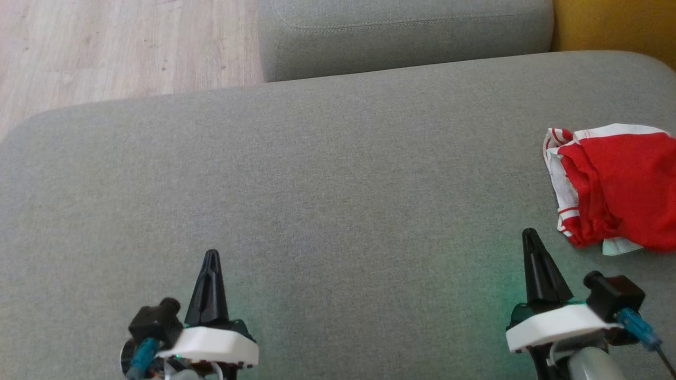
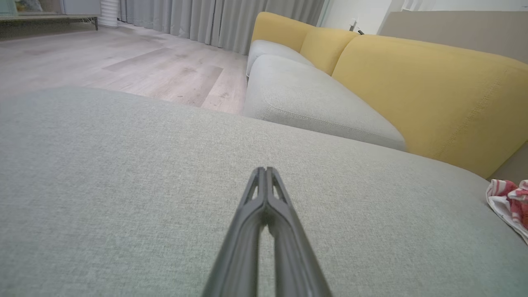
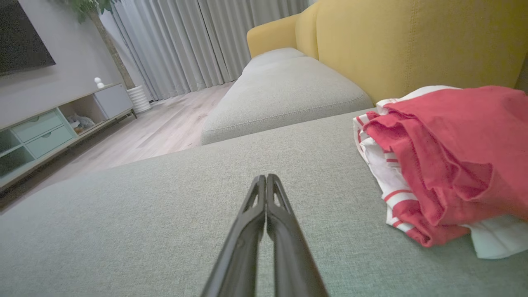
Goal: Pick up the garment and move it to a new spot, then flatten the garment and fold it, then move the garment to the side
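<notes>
A red garment with white striped trim lies crumpled at the right edge of a grey cushion. In the right wrist view the garment sits to the right of and beyond my fingers. The left wrist view catches a bit of the garment at its far right. My right gripper is shut, empty, just left of and nearer than the cloth, not touching it. My left gripper is shut and empty too, low at the left over bare cushion.
A second grey seat cushion lies beyond, with a yellow backrest to its right. Wooden floor shows at the far left. A TV cabinet and curtains stand farther off.
</notes>
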### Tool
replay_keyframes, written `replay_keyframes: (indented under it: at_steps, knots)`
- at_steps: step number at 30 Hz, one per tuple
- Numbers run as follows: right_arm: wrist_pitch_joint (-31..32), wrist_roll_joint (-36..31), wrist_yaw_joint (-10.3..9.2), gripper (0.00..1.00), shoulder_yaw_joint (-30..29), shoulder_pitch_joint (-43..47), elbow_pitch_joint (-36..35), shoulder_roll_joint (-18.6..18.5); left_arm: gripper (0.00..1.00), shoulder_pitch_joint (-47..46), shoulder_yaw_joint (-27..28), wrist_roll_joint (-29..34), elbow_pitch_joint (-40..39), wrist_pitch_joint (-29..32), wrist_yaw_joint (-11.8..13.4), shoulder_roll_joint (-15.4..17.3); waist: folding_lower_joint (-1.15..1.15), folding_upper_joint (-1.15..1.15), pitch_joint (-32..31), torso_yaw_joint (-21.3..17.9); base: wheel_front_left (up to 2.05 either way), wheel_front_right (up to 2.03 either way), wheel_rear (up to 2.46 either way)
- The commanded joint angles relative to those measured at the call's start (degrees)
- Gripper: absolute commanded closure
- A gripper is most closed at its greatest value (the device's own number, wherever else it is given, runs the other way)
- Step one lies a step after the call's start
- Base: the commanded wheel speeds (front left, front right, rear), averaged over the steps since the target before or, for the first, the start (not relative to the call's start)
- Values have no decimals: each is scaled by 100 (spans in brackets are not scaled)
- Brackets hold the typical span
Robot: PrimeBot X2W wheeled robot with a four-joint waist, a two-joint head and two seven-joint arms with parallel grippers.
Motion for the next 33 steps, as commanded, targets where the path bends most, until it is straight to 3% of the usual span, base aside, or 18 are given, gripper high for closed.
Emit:
replay_keyframes:
  at_steps: [1, 33]
  knots:
    - [30, 228, 0, 100, -20, -206, -192, -34, 100, -212, 109, -185, -196, 47, -44, 10, 0, 0, -5, 3, 0, 0, 0]
    - [481, 2428, -1, 100, -172, -304, -237, -113, 100, -243, 602, -2062, -291, 557, -339, 45, 0, 0, -78, 37, 0, 0, 0]
